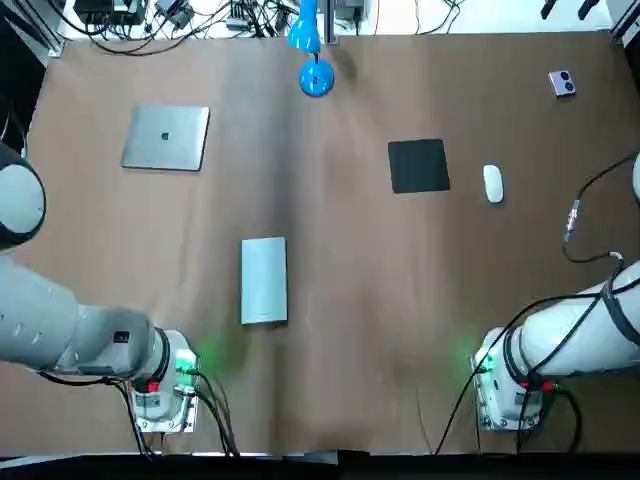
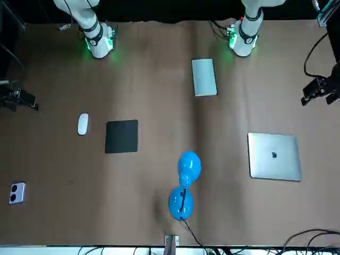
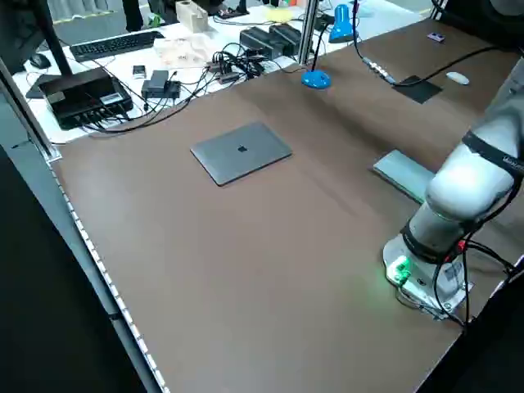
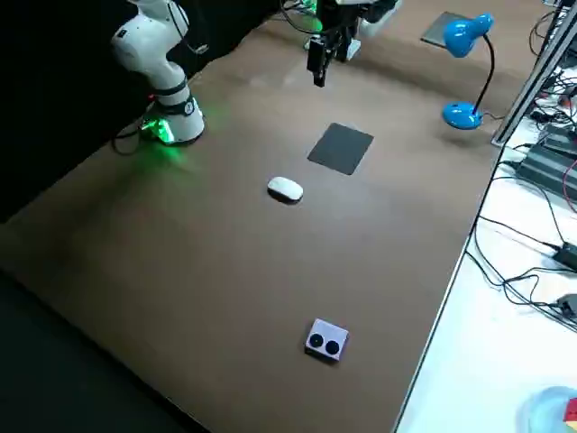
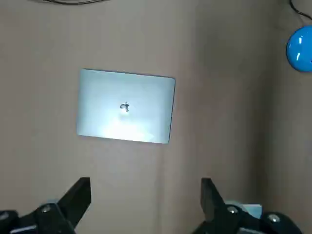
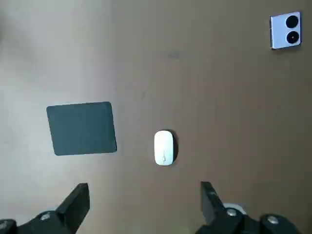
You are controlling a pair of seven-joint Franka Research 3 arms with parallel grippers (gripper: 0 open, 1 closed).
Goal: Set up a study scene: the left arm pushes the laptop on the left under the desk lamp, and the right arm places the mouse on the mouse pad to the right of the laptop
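Observation:
A closed silver laptop (image 1: 165, 137) lies at the far left of the table, also seen as the laptop (image 5: 126, 106) in the left wrist view. The blue desk lamp (image 1: 316, 76) stands at the far middle. A black mouse pad (image 1: 418, 165) lies right of centre, with the white mouse (image 1: 493, 183) just to its right on the bare table. My left gripper (image 5: 145, 204) hangs open high above the table, on the near side of the laptop. My right gripper (image 6: 145, 204) is open too, high above the mouse (image 6: 164, 146) and pad (image 6: 81, 128). Neither holds anything.
A flat grey-green slab (image 1: 264, 280) lies near the table's middle, towards my bases. A small white device with two dark circles (image 1: 562, 83) sits at the far right. Cables and equipment crowd the strip beyond the table's far edge.

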